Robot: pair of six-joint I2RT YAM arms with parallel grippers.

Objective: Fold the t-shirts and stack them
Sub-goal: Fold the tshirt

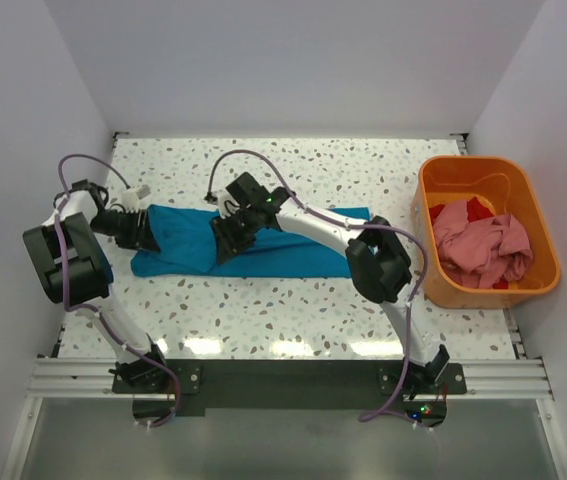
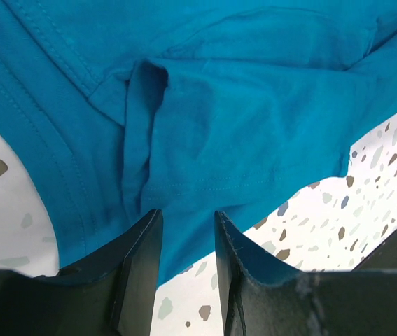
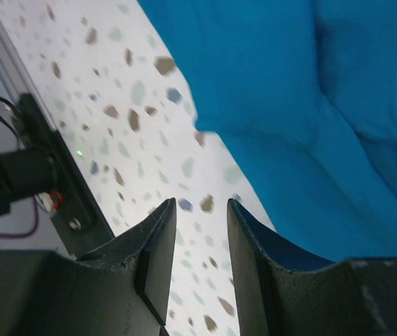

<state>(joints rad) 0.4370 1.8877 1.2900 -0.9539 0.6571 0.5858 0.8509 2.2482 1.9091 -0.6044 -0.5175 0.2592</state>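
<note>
A teal-blue t-shirt (image 1: 298, 252) lies in a long, partly folded band across the middle of the table. My left gripper (image 1: 151, 232) is over its left end; in the left wrist view (image 2: 187, 218) the jaws stand apart and empty, low over the creased teal cloth (image 2: 254, 105) at its hem. My right gripper (image 1: 228, 240) is over the shirt's middle; in the right wrist view (image 3: 202, 206) the jaws are open and empty over bare table beside the shirt's edge (image 3: 324, 105). A pink t-shirt (image 1: 483, 245) and a red one (image 1: 480, 208) lie crumpled in the tub.
The orange plastic tub (image 1: 463, 175) stands at the right edge of the speckled table (image 1: 293, 310). White walls close in the back and both sides. The arms' base rail (image 1: 283, 375) runs along the near edge and also shows in the right wrist view (image 3: 44, 168).
</note>
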